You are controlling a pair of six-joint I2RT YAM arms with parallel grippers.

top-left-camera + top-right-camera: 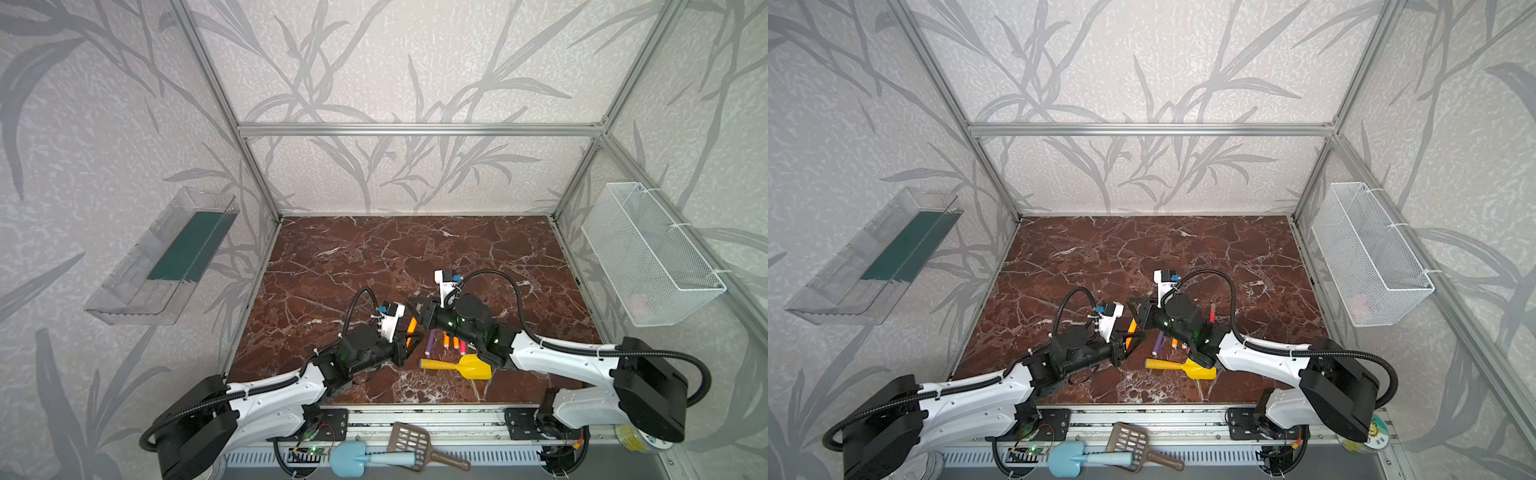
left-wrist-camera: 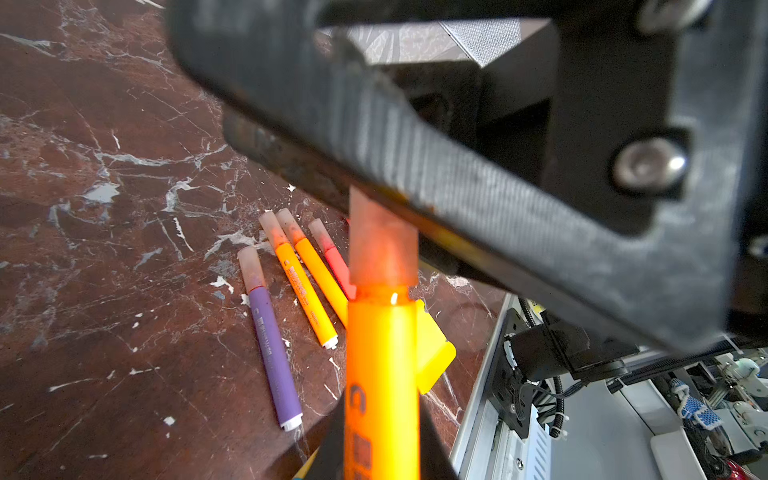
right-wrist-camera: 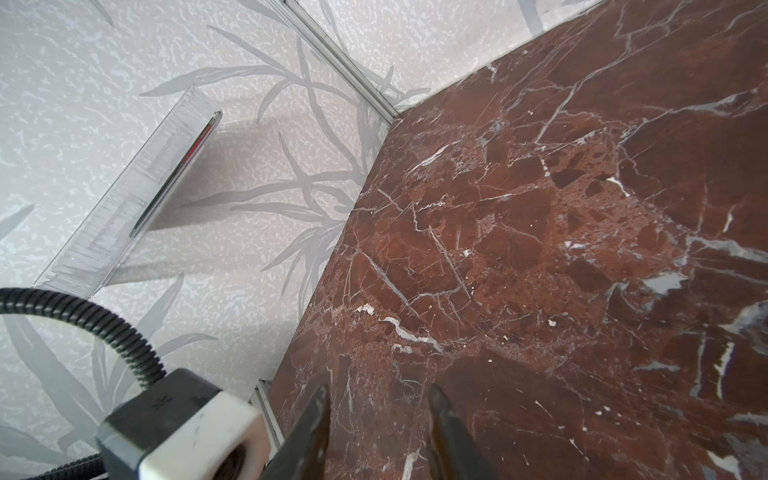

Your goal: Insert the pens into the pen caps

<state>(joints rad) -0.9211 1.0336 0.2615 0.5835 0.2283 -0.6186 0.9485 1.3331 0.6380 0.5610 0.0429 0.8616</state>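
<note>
The left claw (image 1: pixel 410 344) is clamped tight on an orange pen (image 2: pixel 382 374), which points toward 12 o'clock in both top views. A pen cap (image 2: pixel 382 245) sits over its tip and runs behind a finger of the right claw (image 3: pixel 376 399), just at 12 o'clock of the left claw. The right claw's fingers stand part way apart, with bare bench (image 3: pixel 540 249) between the tips. It does not grip the cap. At 3 o'clock of the left claw, capped and lying on the bench, are a purple pen (image 2: pixel 272 353), an orange pair (image 2: pixel 307 299) and a red-pink pen (image 2: pixel 334 262). A yellow shovel (image 1: pixel 469 365) lies at 4 o'clock.
</note>
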